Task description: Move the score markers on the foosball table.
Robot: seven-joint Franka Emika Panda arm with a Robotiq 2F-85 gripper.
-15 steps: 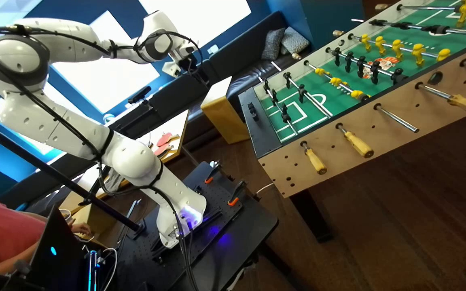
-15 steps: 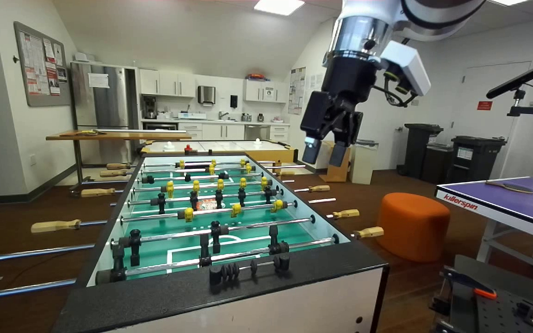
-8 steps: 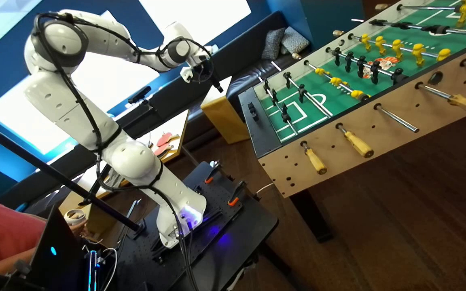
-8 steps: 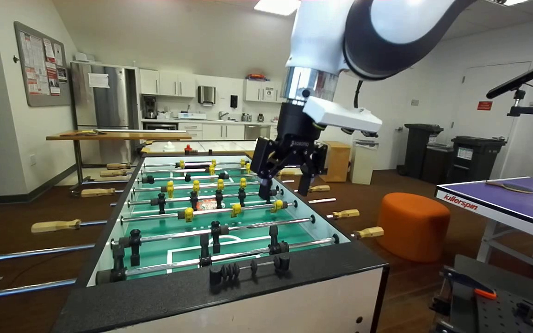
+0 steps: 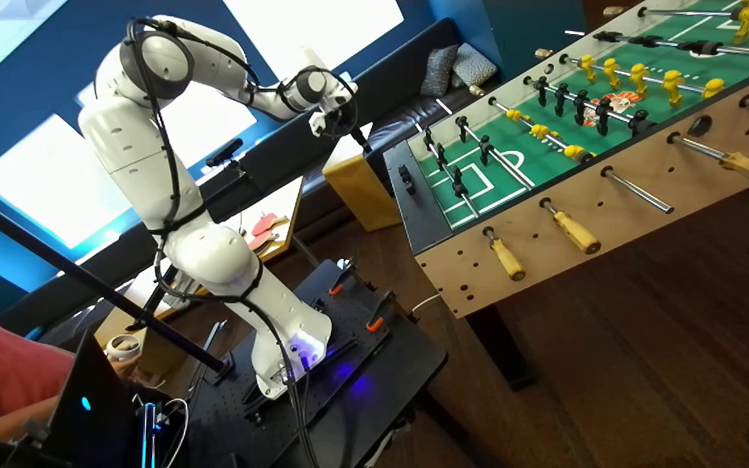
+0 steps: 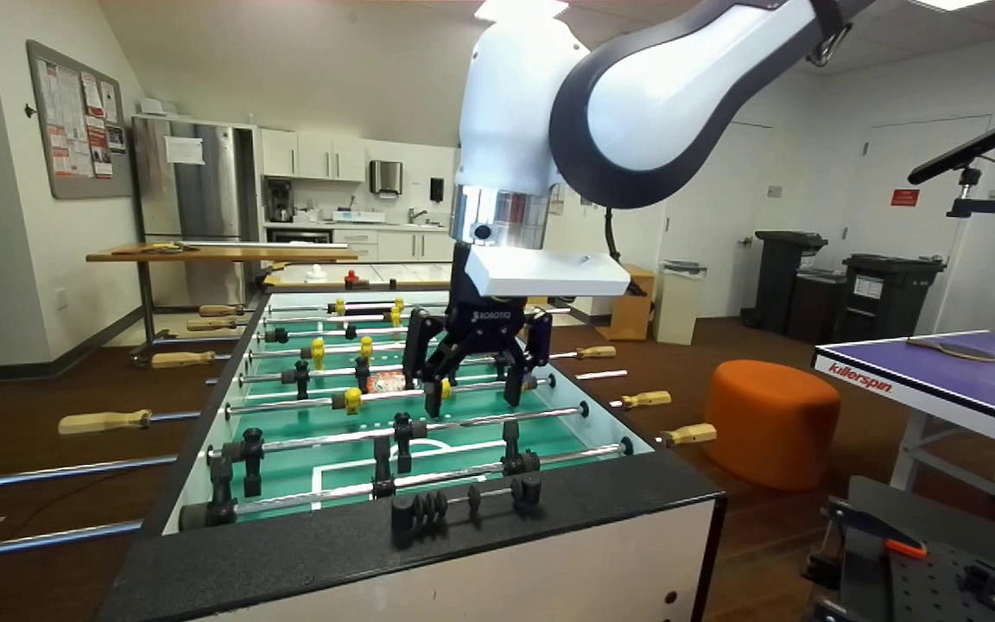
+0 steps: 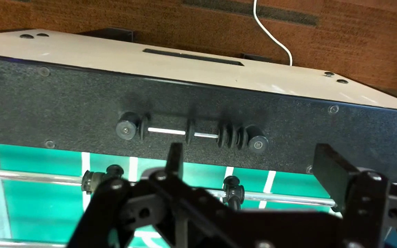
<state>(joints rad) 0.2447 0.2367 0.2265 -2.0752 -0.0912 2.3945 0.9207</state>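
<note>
The foosball table (image 5: 446,273) shows in both exterior views, with its black end rim (image 6: 290,553) nearest in one. The score markers (image 6: 430,506) are black discs on a thin metal rod between two black posts on that rim. In the wrist view, one disc is by the left post, one score marker (image 7: 190,132) is mid-rod, and three sit against the right post. My gripper (image 6: 473,393) is open and empty, pointing down above the table. In the wrist view the gripper (image 7: 250,153) has its fingers wide apart, appearing below and right of the markers, not touching them.
Metal rods with black and yellow figures (image 6: 351,400) cross the playfield, and wooden handles (image 6: 689,434) stick out at the sides. An orange stool (image 6: 770,423) and a purple ping-pong table (image 6: 964,380) stand to the right. A person (image 5: 4,377) sits behind the robot's stand.
The arm has swung towards the foosball table's end. In an exterior view my gripper has come down and left and turned more upright, staying open. The score markers have not moved.
</note>
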